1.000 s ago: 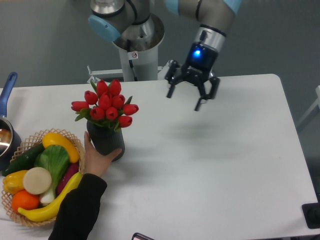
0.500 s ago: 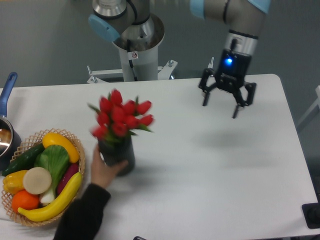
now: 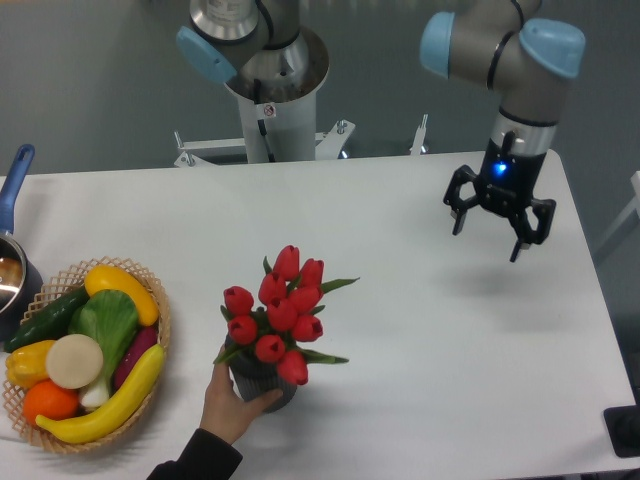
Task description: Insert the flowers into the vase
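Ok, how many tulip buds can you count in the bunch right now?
10 showing on the flowers, which stand in the vase: two at the top, three across the middle, five lower toward the front. Others may be hidden behind these.

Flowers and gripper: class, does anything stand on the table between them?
Nothing visible does. Bare table lies between the open gripper and the flowers, which already sit in the vase that a person's hand holds.
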